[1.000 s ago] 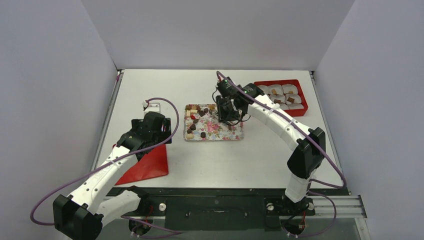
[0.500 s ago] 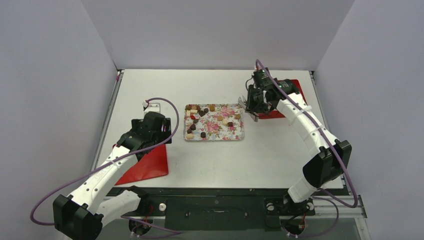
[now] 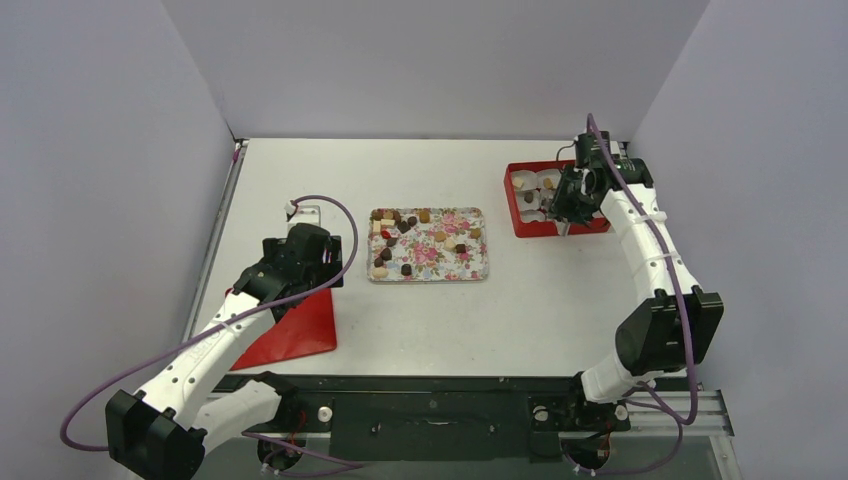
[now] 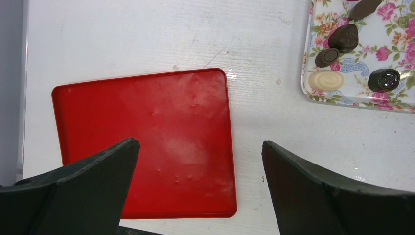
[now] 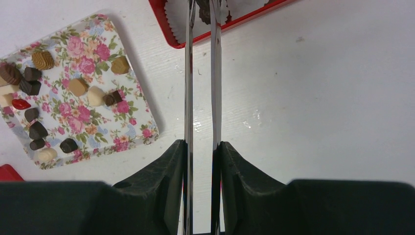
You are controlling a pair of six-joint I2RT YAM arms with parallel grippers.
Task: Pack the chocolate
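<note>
Several chocolates (image 3: pixel 406 268) (image 5: pixel 78 87), dark, tan and cream, lie on the flower-patterned tray (image 3: pixel 470 268) (image 5: pixel 142 128) mid-table. My right gripper (image 3: pixel 572 200) (image 5: pixel 201 144) is shut on metal tongs (image 5: pixel 189 73). The tong tips reach over the red box (image 3: pixel 520 228) (image 5: pixel 169 36) with a dark chocolate (image 5: pixel 203 13) between them. White paper cups in the box hold a few chocolates (image 3: pixel 528 197). My left gripper (image 3: pixel 318 262) (image 4: pixel 198 147) hangs open and empty above a flat red lid (image 3: pixel 295 330) (image 4: pixel 147 147).
The box's red lid lies flat at the near left, partly under the left arm. A small white bracket (image 3: pixel 305 213) sits behind the left gripper. Grey walls close in the table on three sides.
The right arm carried the tongs from over the flowered tray rightwards to the red box. The left arm stayed still.
</note>
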